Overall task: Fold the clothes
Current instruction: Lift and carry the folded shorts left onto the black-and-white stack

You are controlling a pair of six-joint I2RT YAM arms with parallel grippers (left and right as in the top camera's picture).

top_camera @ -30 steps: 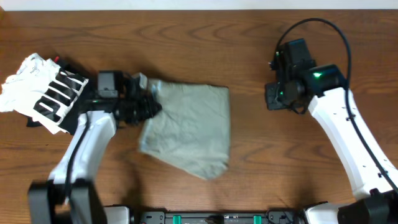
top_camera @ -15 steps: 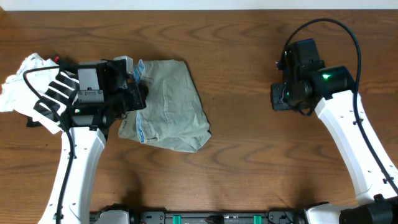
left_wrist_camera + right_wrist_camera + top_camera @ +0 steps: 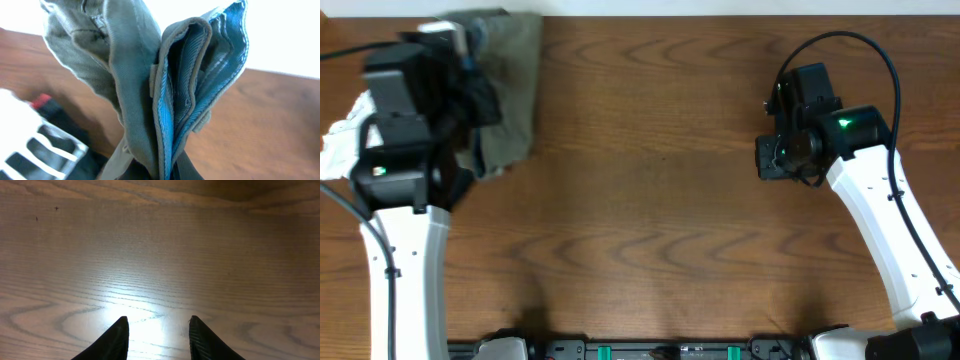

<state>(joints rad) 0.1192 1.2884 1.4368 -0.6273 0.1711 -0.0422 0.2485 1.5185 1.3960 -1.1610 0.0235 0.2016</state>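
Brown wood-grain surface (image 3: 650,230) lies smooth and glossy under both arms. Midway back on the right, the right gripper (image 3: 157,322) hovers over bare wood, its dark tapered fingers parted with nothing between them. Farther back, at the left corner, the left gripper (image 3: 478,100) is clamped on the clothes (image 3: 140,85), a bunched khaki bundle of thick soft folds with ribbed blue lining along the stitched seams. Just beside it lies a crumpled black-and-white striped garment (image 3: 345,135).

I now have the clothes (image 3: 515,80) bunched up and lifted in my left gripper (image 3: 475,95), no longer spread flat beside it.
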